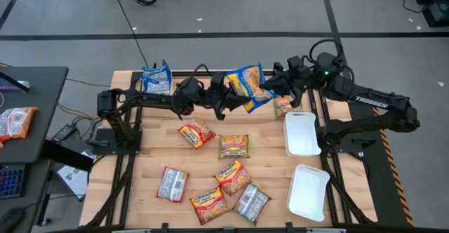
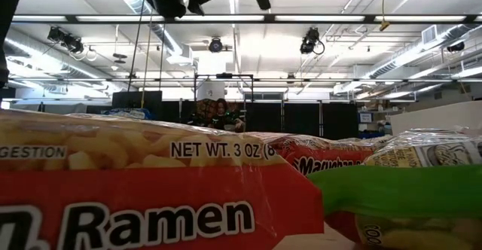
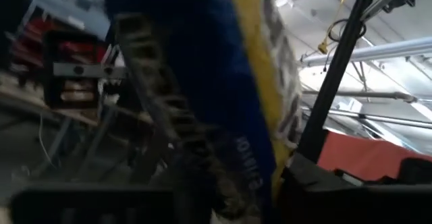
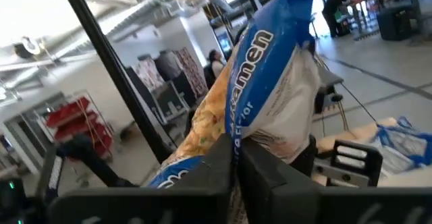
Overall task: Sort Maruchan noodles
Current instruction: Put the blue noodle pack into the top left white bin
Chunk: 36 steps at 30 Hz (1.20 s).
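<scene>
Blue-and-yellow noodle packet (image 1: 249,85): held in the air above the bench's (image 1: 147,159) far edge, between both arms. Right gripper (image 1: 269,87) jaws closed on one edge; left gripper (image 1: 228,98) at the opposite edge, grip unclear. Remaining packets (image 1: 224,171) lie on the bench beside two white trays (image 1: 303,136).

Blue-and-yellow noodle packet (image 1: 250,85), red packets (image 1: 197,132), a green-edged packet (image 1: 233,146), white trays (image 1: 302,132).
</scene>
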Each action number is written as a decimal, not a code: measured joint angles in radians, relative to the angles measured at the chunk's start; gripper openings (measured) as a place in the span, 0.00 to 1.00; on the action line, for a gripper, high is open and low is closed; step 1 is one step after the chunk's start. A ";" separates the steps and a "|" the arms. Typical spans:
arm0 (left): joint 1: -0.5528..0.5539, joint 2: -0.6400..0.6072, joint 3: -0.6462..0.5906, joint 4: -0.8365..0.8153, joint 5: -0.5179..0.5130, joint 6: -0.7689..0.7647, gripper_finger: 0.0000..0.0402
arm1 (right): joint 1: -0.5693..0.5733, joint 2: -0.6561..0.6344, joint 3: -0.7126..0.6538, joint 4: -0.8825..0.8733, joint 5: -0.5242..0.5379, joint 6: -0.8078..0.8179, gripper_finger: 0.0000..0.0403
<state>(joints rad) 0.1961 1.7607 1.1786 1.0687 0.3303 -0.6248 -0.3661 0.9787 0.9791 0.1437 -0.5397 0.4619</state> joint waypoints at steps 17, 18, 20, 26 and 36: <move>0.117 -0.480 0.001 -1.181 -0.365 0.031 0.16 | -0.113 -0.192 0.000 -0.248 0.093 -0.221 0.50; 0.118 -0.507 0.001 -1.262 -0.419 0.002 0.15 | -0.110 -0.193 0.000 -0.279 0.093 -0.221 0.51; 0.123 -0.547 0.002 -1.451 -0.532 -0.115 0.14 | -0.097 -0.191 0.000 -0.341 0.094 -0.225 0.51; 0.166 -0.579 0.000 -2.124 -0.681 -0.589 0.15 | -0.067 -0.170 -0.001 -0.441 0.110 -0.255 0.51; 0.267 -0.595 -0.093 -2.349 -0.793 -1.076 0.15 | -0.039 -0.134 -0.001 -0.454 0.199 -0.387 0.51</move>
<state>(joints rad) 0.4627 1.1653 1.0857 -1.2801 -0.4626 -1.7006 -0.4049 0.8451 0.9783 -0.3107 -0.3408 0.0746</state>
